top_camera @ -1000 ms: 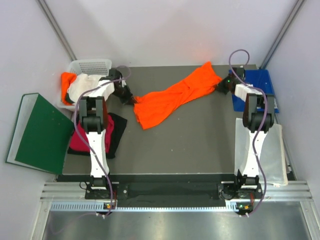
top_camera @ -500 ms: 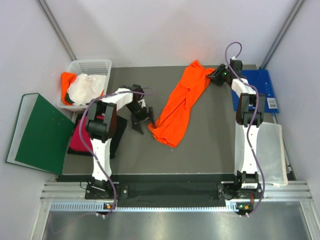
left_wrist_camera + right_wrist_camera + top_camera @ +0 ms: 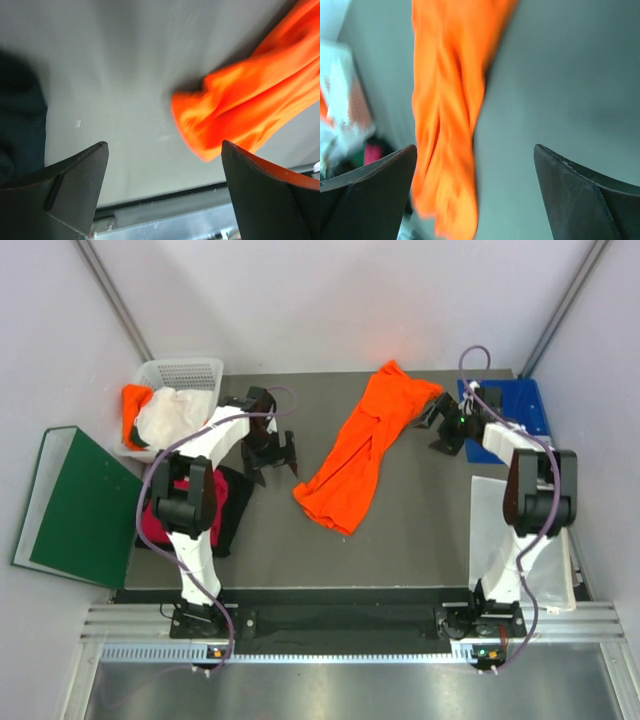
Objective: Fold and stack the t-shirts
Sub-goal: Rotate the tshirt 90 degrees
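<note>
Well, the orange t-shirt [image 3: 358,455] was found bunched into a long strip on the table [image 3: 420,540], not yet folded. Seen from the top, its long line was laid from 1 o'clock down to 7 o'clock. The left gripper [image 3: 277,468] was seen wide open with nothing held. The shirt's low end was placed at about 4 o'clock from it, near, with some bare table between. The right gripper [image 3: 432,430] was also spread open and empty, and the shirt's top end was placed at about 11 o'clock from it, just beside. So one end was offered to each arm, and the right one was judged a little nearer. To flatten the shirt, its long sides would likely need to be taken and pulled apart across that line.
</note>
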Action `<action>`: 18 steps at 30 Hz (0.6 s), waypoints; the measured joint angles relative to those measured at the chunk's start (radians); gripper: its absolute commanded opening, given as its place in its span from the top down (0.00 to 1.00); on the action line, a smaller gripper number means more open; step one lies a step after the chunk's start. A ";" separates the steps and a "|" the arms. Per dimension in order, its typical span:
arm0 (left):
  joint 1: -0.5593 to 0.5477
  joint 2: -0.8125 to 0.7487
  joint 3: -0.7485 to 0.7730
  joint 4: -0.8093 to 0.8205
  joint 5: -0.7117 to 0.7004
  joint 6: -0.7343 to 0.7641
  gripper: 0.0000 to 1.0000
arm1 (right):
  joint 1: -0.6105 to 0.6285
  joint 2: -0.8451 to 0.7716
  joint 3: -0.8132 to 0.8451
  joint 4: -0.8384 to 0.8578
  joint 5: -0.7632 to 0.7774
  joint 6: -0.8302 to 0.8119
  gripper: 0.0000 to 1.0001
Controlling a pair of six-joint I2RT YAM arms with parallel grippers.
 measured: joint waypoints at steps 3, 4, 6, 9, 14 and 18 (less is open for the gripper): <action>0.000 0.040 0.056 0.034 0.014 0.009 0.01 | 0.008 -0.129 -0.187 -0.012 -0.067 0.016 0.00; 0.000 0.053 0.071 0.046 0.015 0.011 0.01 | 0.012 -0.151 -0.229 -0.018 -0.080 0.019 0.00; 0.000 0.071 0.087 0.060 0.015 0.014 0.01 | 0.036 -0.177 -0.314 -0.032 -0.102 0.023 0.00; 0.000 0.087 0.093 0.072 0.010 0.011 0.01 | 0.120 -0.179 -0.396 -0.061 -0.147 0.033 0.02; 0.000 0.081 0.093 0.072 0.003 -0.019 0.01 | 0.296 -0.181 -0.432 -0.047 -0.199 0.061 0.04; 0.000 0.018 0.075 0.087 0.003 -0.047 0.01 | 0.413 -0.181 -0.456 -0.009 -0.209 0.112 0.10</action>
